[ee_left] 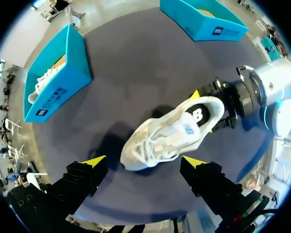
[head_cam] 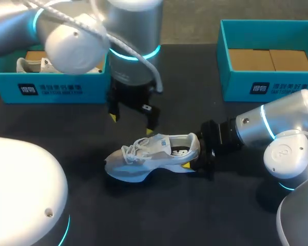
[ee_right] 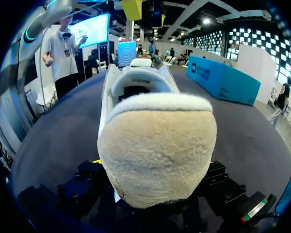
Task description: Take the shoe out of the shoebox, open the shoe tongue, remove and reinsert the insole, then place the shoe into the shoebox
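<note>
Dark tabletop (head_cam: 195, 215) carries the shoe (head_cam: 154, 154) near its middle; the right gripper (head_cam: 194, 158) is clamped on the heel (head_cam: 191, 145), and the left gripper (head_cam: 132, 122) hangs spread above the laces (head_cam: 135, 149) (loose loops). Snagging them, I judge, could wrench the heel free.

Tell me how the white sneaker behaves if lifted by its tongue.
Probably light: the right end effector grips the sneaker by its heel alone. Its soft upper and loose laces would likely flex, so it may pivot.
</note>
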Controlling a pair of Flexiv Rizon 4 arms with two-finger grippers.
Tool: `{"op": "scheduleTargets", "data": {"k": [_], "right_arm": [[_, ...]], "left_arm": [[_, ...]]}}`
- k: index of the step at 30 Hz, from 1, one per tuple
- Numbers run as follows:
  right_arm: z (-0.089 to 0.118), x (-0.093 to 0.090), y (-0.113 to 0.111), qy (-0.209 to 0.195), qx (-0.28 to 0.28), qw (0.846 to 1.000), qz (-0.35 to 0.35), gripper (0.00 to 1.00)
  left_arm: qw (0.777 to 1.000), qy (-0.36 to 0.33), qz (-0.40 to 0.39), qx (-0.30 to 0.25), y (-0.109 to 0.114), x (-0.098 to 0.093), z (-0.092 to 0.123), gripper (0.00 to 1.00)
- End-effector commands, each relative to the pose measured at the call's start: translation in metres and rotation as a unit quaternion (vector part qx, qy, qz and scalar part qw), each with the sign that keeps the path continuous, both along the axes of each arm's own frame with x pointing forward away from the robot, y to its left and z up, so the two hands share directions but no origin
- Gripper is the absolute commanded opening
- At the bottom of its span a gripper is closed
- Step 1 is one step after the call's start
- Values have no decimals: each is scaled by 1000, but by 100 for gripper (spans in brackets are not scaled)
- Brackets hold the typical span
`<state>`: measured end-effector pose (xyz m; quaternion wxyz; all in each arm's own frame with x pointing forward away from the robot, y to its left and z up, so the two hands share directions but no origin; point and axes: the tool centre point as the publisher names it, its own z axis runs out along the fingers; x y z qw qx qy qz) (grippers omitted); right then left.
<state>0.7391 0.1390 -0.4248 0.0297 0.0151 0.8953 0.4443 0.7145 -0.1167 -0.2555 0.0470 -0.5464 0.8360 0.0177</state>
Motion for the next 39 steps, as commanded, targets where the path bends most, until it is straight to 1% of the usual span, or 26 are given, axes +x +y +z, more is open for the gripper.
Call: {"op": "scheduleTargets", "data": {"k": [1,8,12,17,22,30,35,39], "right_arm": [[-3,-2,3,-1,-1,1000,-1,0],[-3,-2,3,-1,-1,1000,-1,0],[-3,-2,3,-1,-1,1000,-1,0],[-3,-2,3,-1,-1,1000,-1,0],[-3,-2,3,-1,-1,1000,-1,0],[-3,-2,3,-1,-1,1000,-1,0],[-3,-2,3,-1,-1,1000,-1,0],[-3,-2,3,-1,-1,1000,-1,0]], "left_arm": [[1000,-4,1,8,-14,-2,-10,100],[1000,-7,29,6,-31,-6,-23,100],[998,-16,52,-9,-38,-7,-29,100],[998,-13,65,-8,-50,-7,-38,100],[997,-15,81,-6,-56,-7,-48,100],[991,-22,129,-1,-60,-3,-64,100],[991,-15,134,6,-66,0,-73,100],[990,-11,139,11,-70,1,-75,100]]}}
